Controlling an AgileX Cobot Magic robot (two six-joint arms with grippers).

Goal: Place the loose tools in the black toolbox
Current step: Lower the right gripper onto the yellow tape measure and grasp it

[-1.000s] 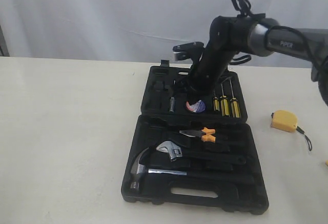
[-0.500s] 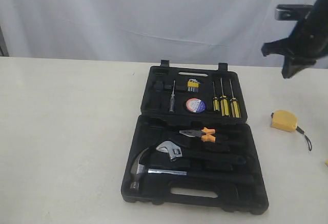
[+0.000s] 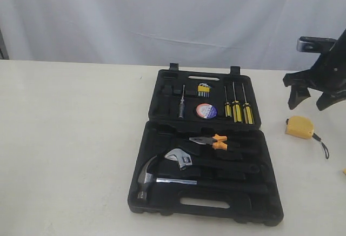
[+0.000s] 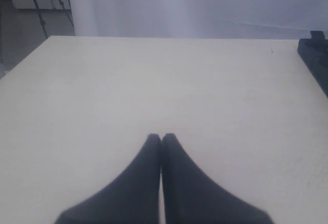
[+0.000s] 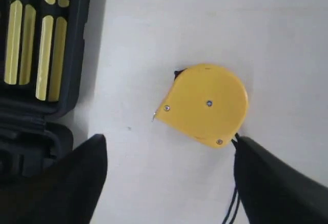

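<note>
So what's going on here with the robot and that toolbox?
The robot is packing loose tools into the open toolbox. Its right hand hovers open above the tape measure, which lies on the table beside the box and is not gripped. The pliers and tape roll already sit in their recesses. The left hand is shut over bare table, holding nothing.
</note>
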